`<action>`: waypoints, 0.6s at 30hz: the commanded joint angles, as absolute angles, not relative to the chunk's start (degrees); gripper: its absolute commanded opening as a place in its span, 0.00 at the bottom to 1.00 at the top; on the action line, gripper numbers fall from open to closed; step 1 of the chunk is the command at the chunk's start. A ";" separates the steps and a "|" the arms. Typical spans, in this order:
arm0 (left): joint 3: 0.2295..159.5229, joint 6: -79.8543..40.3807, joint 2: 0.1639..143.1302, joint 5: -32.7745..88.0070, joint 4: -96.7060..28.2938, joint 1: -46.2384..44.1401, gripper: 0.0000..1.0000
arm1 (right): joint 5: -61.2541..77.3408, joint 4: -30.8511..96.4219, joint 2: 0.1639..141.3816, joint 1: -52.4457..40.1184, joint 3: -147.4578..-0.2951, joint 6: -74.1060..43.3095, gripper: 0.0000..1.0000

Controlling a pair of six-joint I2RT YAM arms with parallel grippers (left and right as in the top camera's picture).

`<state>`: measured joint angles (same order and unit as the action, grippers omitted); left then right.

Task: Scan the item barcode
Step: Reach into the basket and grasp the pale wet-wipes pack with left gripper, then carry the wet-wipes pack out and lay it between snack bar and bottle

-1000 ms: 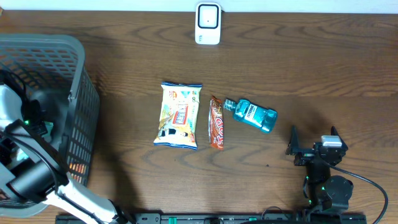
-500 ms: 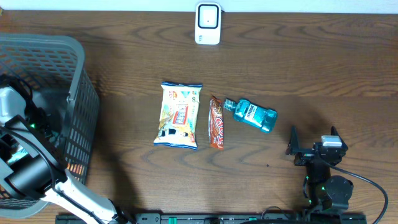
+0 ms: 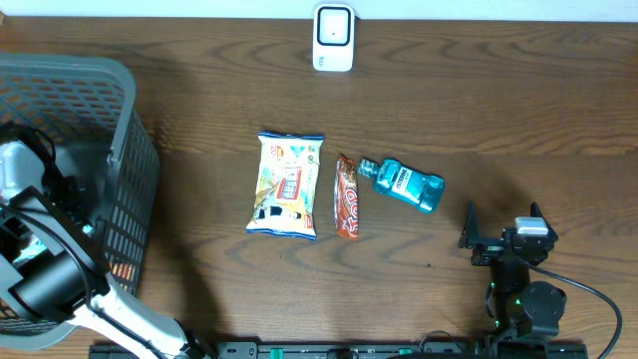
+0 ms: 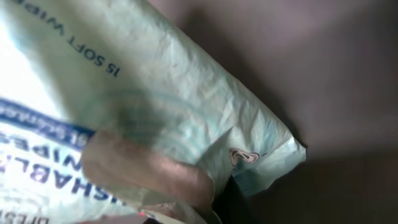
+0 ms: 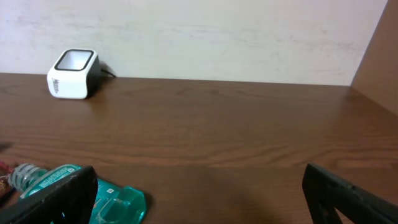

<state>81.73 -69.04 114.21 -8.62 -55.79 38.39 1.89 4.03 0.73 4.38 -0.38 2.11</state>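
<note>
Your L hand [image 3: 75,214] is down inside the grey basket [image 3: 122,110] at the L end of the table [image 3: 518,90]. From overhead the arm hides most of it. The L wrist view is filled by a pale-green wipes pack [image 4: 155,93]: crinkled film w/ blue print reading "15 soft wipes", one corner pointing down-R over the dark basket interior. A tan finger pad [image 4: 146,171] lies pressed flat on the film. The hand is closed narrow, pinching that pack, so the item is in the basket, in your L grip.

Your R hand [image 3: 501,227] sits near the front-R edge of the table, jaws spread wide, holding nothing. Its black fingers frame both lower corners of the R wrist view.

The white barcode scanner [image 3: 333,38] stands at the back edge, approx centre, well apart from both hands.

Mid-table, L to R:
- A snack bag [image 3: 287,184], lying flat.
- A red-orange bar [image 3: 347,196], just beside the bag.
- A teal mouthwash bottle [image 3: 407,183] on its side, cap toward the bar. You can't tell whether cap and bar touch.

All three lie well apart from the basket.
</note>
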 commanded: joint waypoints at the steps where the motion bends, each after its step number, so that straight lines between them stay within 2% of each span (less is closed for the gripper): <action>1: 82.41 -63.33 108.22 -3.14 -55.99 38.17 0.07 | 1.85 4.27 0.67 4.73 -0.32 2.39 0.99; 5: 84.55 -57.74 96.57 5.41 -54.48 38.17 0.07 | 1.85 4.27 0.64 4.73 -0.32 2.39 0.99; 12: 84.58 -54.83 75.11 15.97 -49.76 35.64 0.07 | 1.85 4.27 0.64 4.73 -0.32 2.39 0.99; 14: 84.58 -52.73 67.33 16.01 -48.01 29.32 0.07 | 1.85 4.27 0.64 4.73 -0.32 2.39 0.99; 18: 84.58 -42.78 61.65 15.81 -44.05 14.63 0.07 | 1.85 4.25 0.67 4.73 -0.32 2.39 0.99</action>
<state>84.16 -53.23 64.42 13.98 -46.02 25.23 1.89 4.03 0.73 4.38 -0.38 2.11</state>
